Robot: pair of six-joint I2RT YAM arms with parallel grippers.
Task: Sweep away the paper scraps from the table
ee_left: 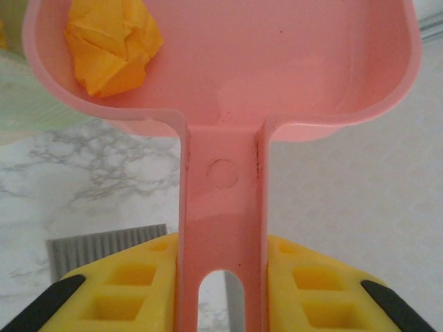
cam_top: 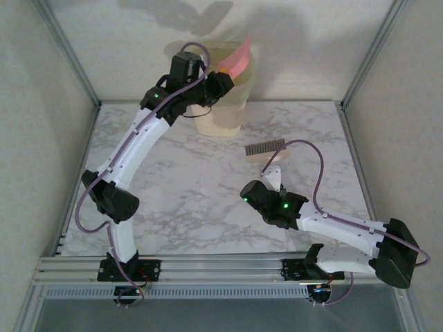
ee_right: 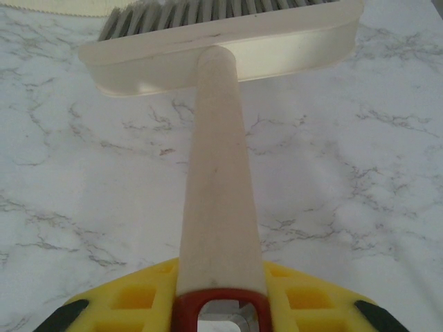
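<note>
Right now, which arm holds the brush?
The right gripper grips the brush over the table; the left gripper holds the pink dustpan instead.

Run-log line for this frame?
left gripper: shut on dustpan, at bin | orange scrap in dustpan | right gripper: shut on brush, over table

Pink dustpan, orange scrap, marbled table
</note>
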